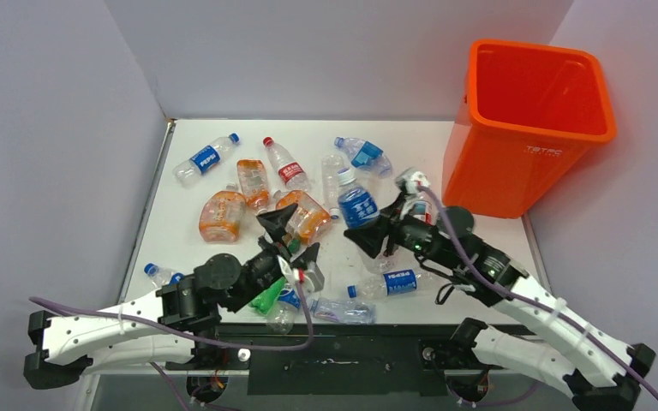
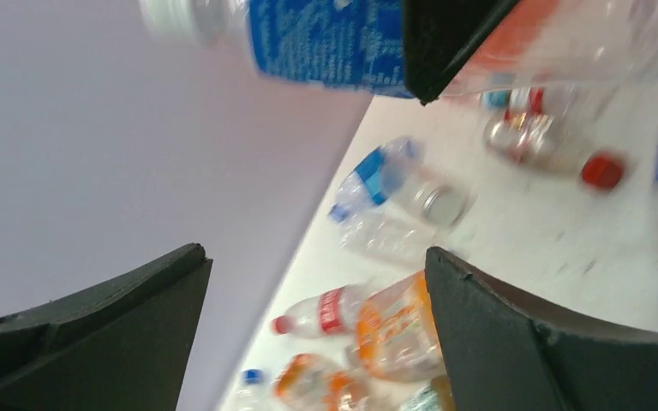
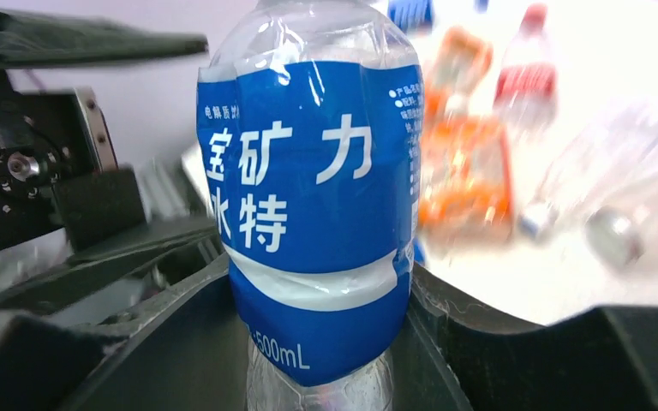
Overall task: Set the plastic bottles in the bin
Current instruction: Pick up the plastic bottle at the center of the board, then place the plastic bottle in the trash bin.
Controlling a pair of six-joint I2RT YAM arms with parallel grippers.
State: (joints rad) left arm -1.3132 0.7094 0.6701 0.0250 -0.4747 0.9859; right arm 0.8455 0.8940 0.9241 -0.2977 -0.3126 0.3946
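My right gripper (image 1: 367, 233) is shut on a clear bottle with a blue label and white cap (image 1: 357, 204). In the right wrist view both jaws press the sides of this bottle (image 3: 317, 214) around its middle. My left gripper (image 1: 292, 238) stands open just left of it with nothing between its fingers (image 2: 514, 342); that view shows the held bottle (image 2: 330, 38) overhead. Several plastic bottles lie on the white table (image 1: 480, 231): orange-tinted ones (image 1: 221, 214), a red-labelled one (image 1: 284, 164), a Pepsi bottle (image 1: 206, 159) and a green one (image 1: 267, 298). The orange bin (image 1: 535, 128) stands at the far right.
Another Pepsi bottle (image 1: 390, 282) and a crushed clear bottle (image 1: 343, 310) lie near the front edge between the arms. A blue-labelled clear bottle (image 1: 361, 154) lies at the back. Grey walls enclose the table on the left, back and right.
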